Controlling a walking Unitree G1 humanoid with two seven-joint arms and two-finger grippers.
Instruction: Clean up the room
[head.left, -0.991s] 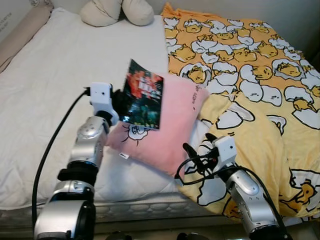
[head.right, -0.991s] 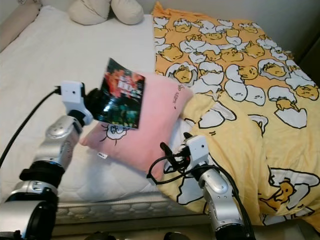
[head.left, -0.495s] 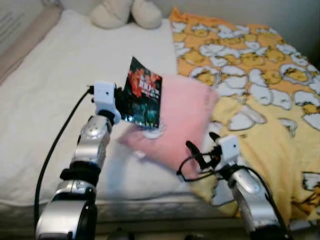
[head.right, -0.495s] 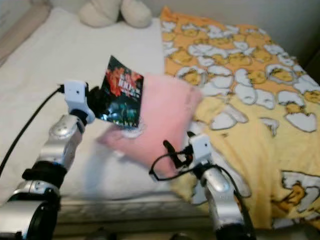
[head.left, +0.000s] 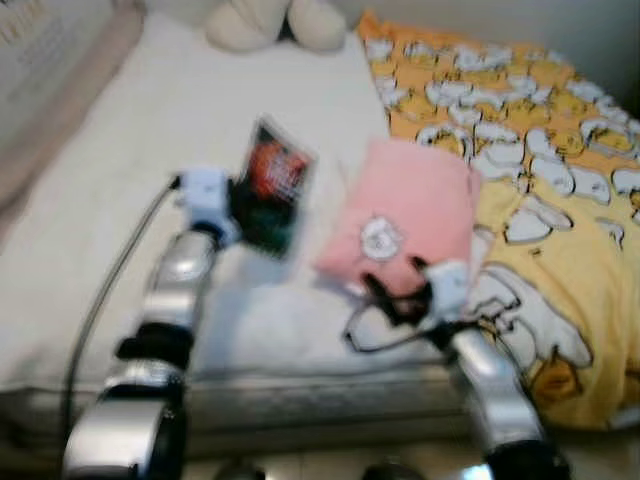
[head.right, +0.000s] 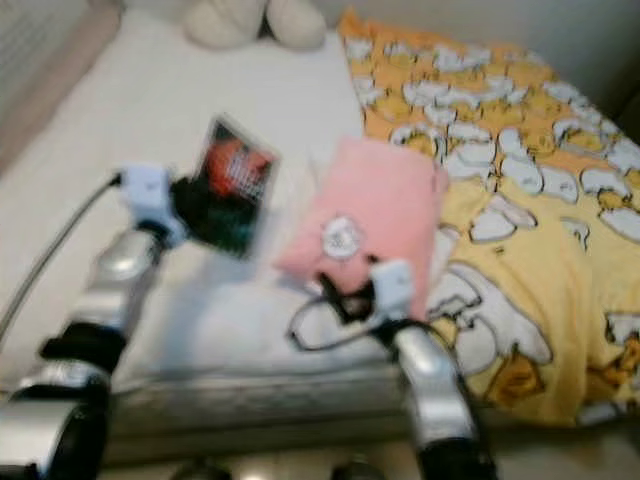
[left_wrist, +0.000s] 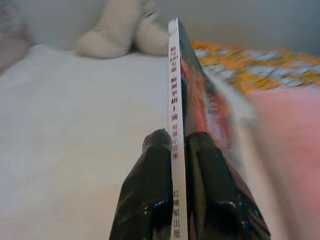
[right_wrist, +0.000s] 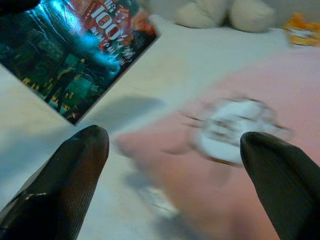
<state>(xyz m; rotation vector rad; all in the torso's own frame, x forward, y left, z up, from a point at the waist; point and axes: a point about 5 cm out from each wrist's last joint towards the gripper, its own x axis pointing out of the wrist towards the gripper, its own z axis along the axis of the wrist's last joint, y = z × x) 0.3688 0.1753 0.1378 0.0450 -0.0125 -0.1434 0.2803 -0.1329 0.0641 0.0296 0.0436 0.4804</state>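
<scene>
soft daylight, heavy motion blur

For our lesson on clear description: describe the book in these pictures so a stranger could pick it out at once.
Start at the wide bed with the white sheet. Above it, the left tool is shut on a thin paperback book beside the square pink cushion. Its glossy dark cover with red and teal artwork sets it apart.

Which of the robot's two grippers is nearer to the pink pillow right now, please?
The right gripper: its open fingers sit at the pink pillow's near edge. The left gripper is off to the pillow's left, clamped on a book above the white sheet.
</scene>
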